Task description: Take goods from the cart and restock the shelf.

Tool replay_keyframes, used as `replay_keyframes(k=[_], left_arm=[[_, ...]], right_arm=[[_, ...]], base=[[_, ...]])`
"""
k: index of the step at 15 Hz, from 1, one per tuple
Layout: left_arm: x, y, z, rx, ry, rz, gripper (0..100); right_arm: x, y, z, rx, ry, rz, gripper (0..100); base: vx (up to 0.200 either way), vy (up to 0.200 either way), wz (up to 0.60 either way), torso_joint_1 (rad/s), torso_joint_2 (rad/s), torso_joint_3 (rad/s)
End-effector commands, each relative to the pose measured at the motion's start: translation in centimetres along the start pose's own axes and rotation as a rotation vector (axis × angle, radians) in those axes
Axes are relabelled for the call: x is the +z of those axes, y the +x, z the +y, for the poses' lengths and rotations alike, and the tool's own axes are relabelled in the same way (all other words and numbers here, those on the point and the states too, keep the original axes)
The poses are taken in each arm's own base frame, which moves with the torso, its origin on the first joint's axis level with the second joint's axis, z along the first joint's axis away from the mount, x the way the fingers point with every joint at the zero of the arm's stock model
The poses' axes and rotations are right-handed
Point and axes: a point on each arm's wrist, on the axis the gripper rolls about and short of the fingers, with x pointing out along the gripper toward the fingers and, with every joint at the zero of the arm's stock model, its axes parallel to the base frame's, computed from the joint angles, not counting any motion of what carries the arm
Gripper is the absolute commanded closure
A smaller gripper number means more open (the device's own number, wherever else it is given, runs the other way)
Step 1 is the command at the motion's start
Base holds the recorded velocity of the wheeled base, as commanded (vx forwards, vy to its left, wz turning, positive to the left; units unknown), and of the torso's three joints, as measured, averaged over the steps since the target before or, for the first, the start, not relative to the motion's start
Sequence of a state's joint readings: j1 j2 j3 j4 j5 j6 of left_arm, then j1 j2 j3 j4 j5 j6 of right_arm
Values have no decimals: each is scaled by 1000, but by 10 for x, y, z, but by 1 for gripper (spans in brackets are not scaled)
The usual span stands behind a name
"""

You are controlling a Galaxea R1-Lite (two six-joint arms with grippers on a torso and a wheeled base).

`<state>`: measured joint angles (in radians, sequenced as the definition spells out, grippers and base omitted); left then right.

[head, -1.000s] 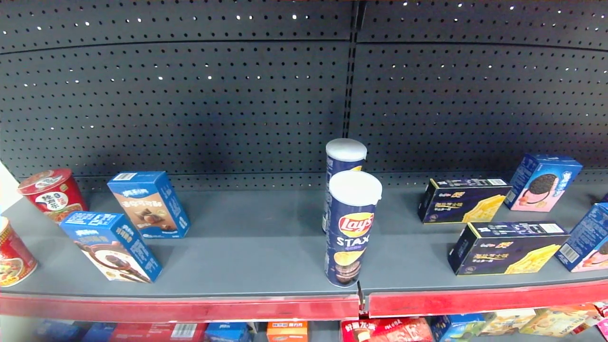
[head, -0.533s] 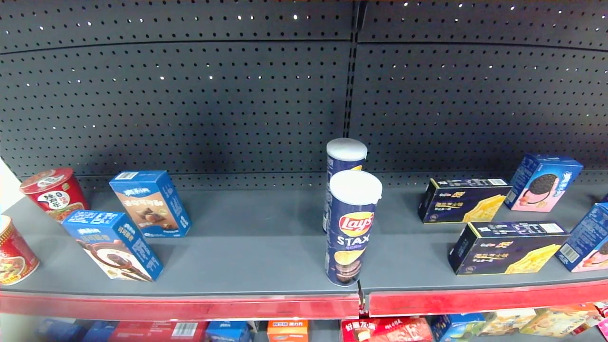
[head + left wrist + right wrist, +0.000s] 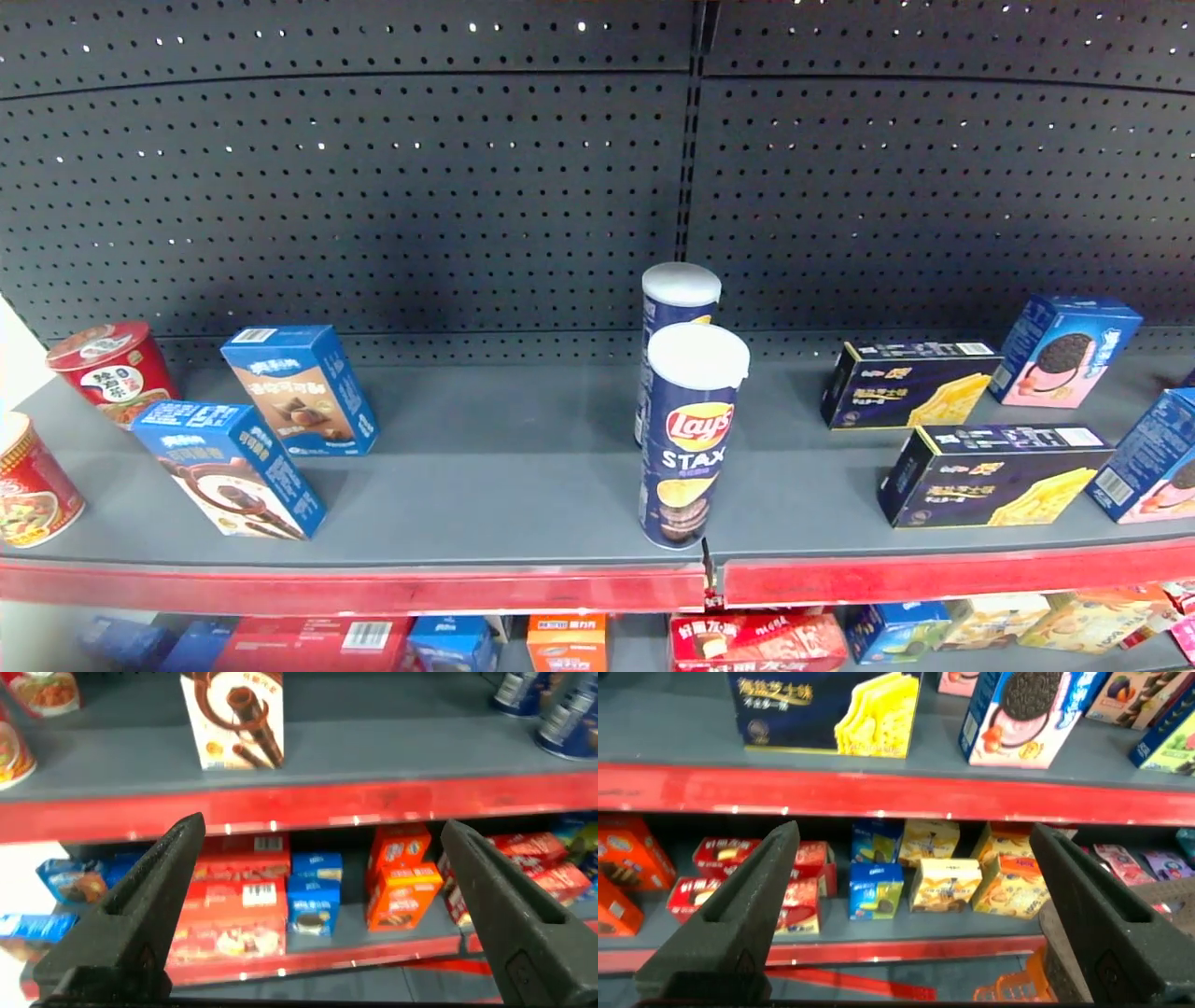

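Left tool [image 3: 320, 826]: fingers spread wide, nothing gripped; held low before the red edge [image 3: 308, 798] of the shelf [image 3: 523, 485]. Right tool [image 3: 915, 829]: likewise spread and empty, before the same edge.

Front can [image 3: 693, 439] is seen upright near the shelf's lip at centre: dark blue tube, white lid, red-and-yellow logo. Rear can [image 3: 677, 294], of the same kind, stands just behind it.

Left of the cans, two blue boxes [image 3: 233, 467] are stood upright, one behind the other, with two red cups [image 3: 28, 481] at the far left. Right of the cans, two dark boxes [image 3: 990, 476] lie lengthwise, with cookie boxes [image 3: 1064, 350] beyond. Pegboard [image 3: 420, 205] backs everything.

Against the frame half a second back, the whole head view is shifted slightly; no goods are found displaced on the shelf.
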<state>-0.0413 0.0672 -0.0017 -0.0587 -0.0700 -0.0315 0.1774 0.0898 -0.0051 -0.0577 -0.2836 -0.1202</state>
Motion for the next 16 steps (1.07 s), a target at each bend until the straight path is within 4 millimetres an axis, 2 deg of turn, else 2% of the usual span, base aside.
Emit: replay_keyframes(k=[1,16], left_arm=[[0,0,0,-1,-3,4,0],[0,0,0,-2,2,4,0]], right_arm=[[0,0,0,0,-1,-1,0],[0,0,0,2,15,-1,0]], base=[[0,0,0,0,0,0],[0,0,0,0,0,0]])
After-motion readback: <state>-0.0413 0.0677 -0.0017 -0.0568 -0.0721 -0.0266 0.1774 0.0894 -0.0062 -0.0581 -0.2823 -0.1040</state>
